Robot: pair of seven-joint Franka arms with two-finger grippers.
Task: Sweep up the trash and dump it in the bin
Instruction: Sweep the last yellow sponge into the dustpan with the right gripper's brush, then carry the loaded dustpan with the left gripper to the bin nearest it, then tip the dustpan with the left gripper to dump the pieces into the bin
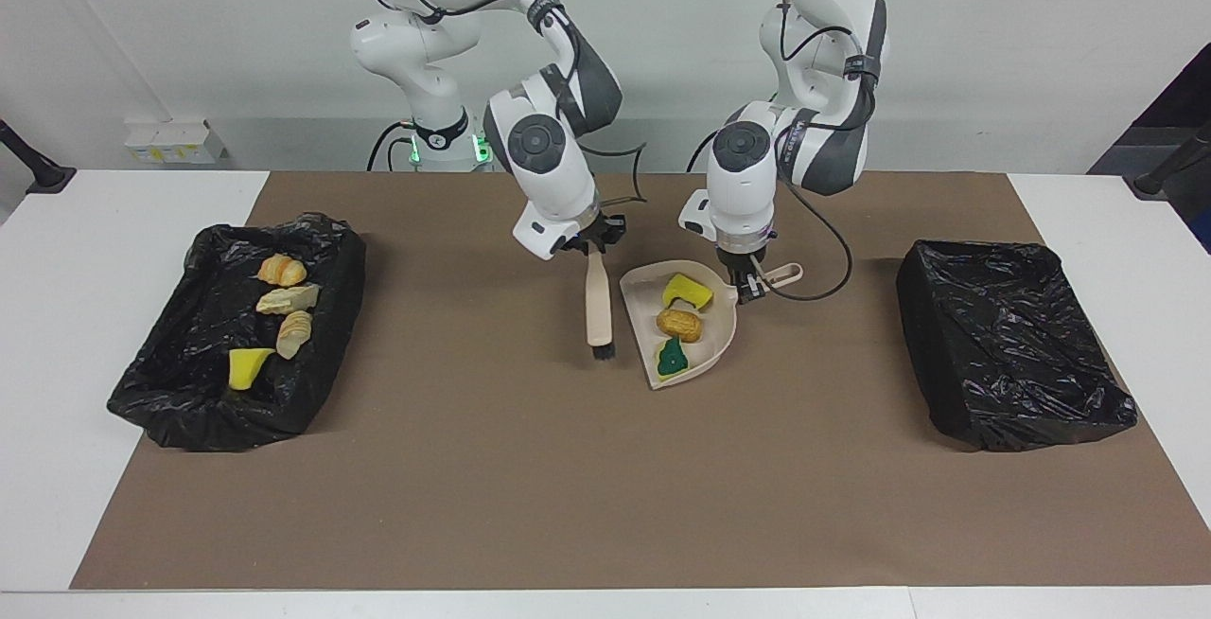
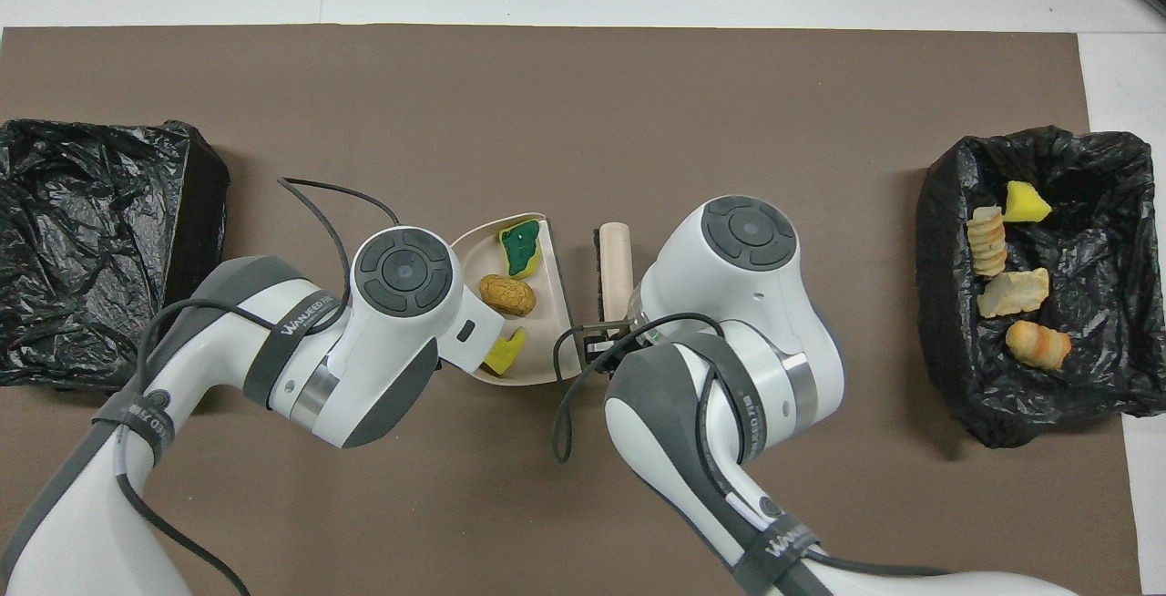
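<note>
My left gripper (image 1: 747, 285) is shut on the handle of the beige dustpan (image 1: 711, 346), which rests on the brown mat. In the pan lie three pieces of trash: a yellow sponge (image 1: 687, 291), a brown lump (image 1: 679, 323) and a green sponge (image 1: 672, 357). My right gripper (image 1: 590, 248) is shut on the beige brush (image 1: 597, 302), which hangs beside the pan's open side, toward the right arm's end, bristles down near the mat. From overhead, both wrists hide the fingers; the brush (image 2: 614, 266) and dustpan (image 2: 560, 313) show between them.
A black-bagged bin (image 1: 326, 378) at the right arm's end of the table holds several bread and sponge scraps (image 1: 284, 299). Another black-bagged bin (image 1: 1017, 354) stands at the left arm's end. A loose cable (image 1: 823, 290) loops by the pan handle.
</note>
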